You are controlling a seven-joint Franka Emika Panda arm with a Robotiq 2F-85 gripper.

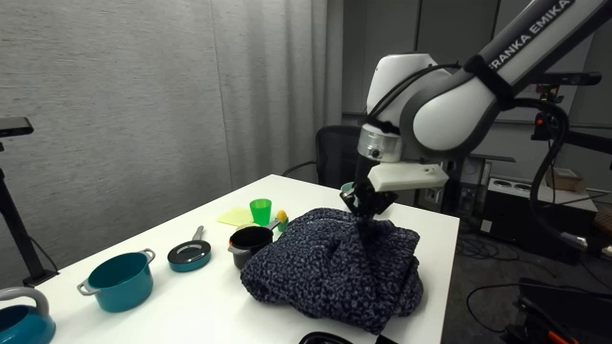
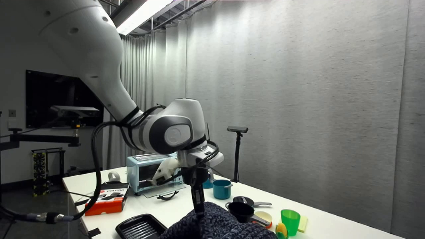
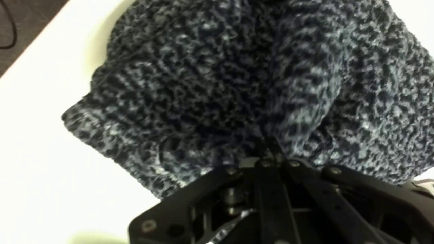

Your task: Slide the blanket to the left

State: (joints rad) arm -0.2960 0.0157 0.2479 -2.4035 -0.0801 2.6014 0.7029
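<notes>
The dark navy speckled blanket (image 1: pixel 325 272) lies rumpled in a heap on the white table. It also shows at the bottom of an exterior view (image 2: pixel 229 227) and fills much of the wrist view (image 3: pixel 203 78). My gripper (image 1: pixel 366 222) points down into the top of the blanket. In the wrist view the fingers (image 3: pixel 268 142) are together, with folds of the fabric gathered at their tips. The fingertips themselves are partly hidden in the fabric. The blanket is pulled up into a ridge at the gripper, while its lower parts rest on the table.
A black pot (image 1: pixel 248 243) stands right beside the blanket. A teal-rimmed pan (image 1: pixel 189 255), a teal pot (image 1: pixel 122 282) and a green cup (image 1: pixel 260 211) stand farther along. A black ridged tray (image 2: pixel 141 227), a toaster oven (image 2: pixel 146 172) and an orange box (image 2: pixel 106 205) also stand on the table.
</notes>
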